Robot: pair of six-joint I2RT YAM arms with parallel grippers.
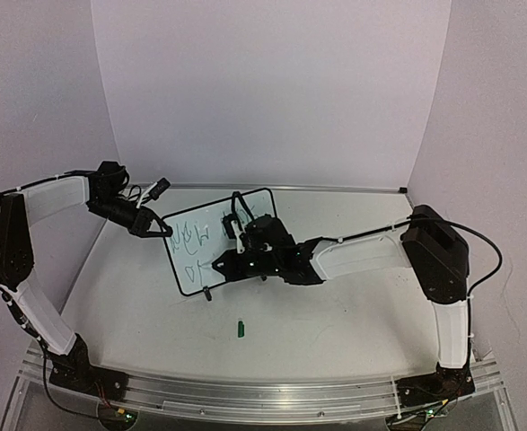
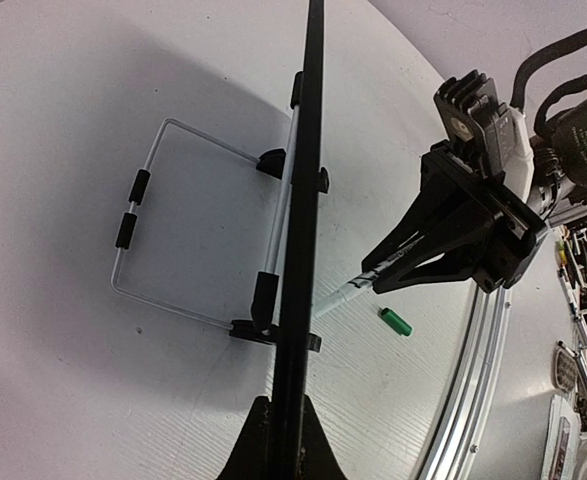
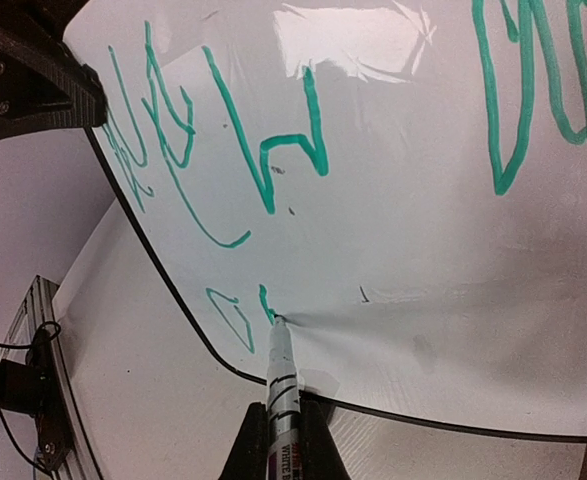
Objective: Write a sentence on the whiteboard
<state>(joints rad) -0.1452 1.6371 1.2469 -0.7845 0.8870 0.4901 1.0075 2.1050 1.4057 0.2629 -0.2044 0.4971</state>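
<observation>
Looks like we're mid-writing here, somewhere early in line two. The board (image 1: 211,214) stands upright on the tabletop (image 1: 335,323), a bit left of centre, propped on a wire stand (image 2: 173,225) behind it. The left fingers (image 1: 162,231) are clamped on its left edge to steady it. The right fingers (image 1: 223,264) are closed around a marker (image 3: 281,385), with the tip touching the board low on the left, right after a couple of small green strokes. The sentence (image 1: 191,242) has a fuller top line, while the lower one has barely started. My guess for the next move: drag the tip to the right along that lower line with light, even pressure, while the left side holds firm, since that stand probably gives if pushed hard. The green cap (image 1: 241,329) lies on the tabletop nearer the arms, well apart from the board. Hard bits: I honestly can't read the scrawl. The right arm covers the board's right half from above, the right wrist view crops the letters, and the left wrist view sees the board edge-on.
</observation>
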